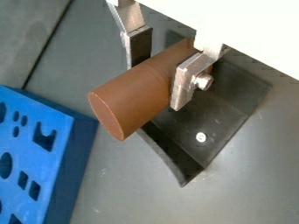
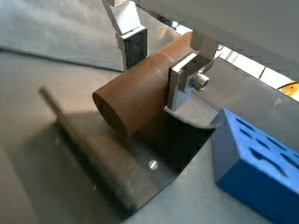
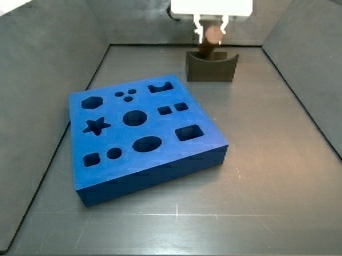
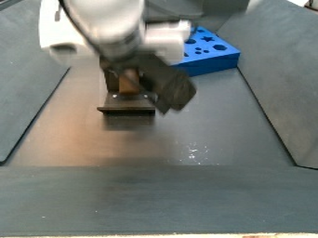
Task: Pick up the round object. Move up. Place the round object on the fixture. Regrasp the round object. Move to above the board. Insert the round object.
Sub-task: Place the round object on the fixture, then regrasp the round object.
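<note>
Right over the fixture [image 3: 211, 66] at the far end of the surface, your hand [image 1: 163, 59] is clamped on the round object [image 1: 138, 94], its long axis lying crosswise between the fingers, the board [image 3: 144, 134] well apart.

dim, even light; perhaps motion-blurred

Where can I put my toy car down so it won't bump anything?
Bare floor lies in front of the board and beside its right edge. It is crowded at the back, where the gripper holds the round object over the fixture.
</note>
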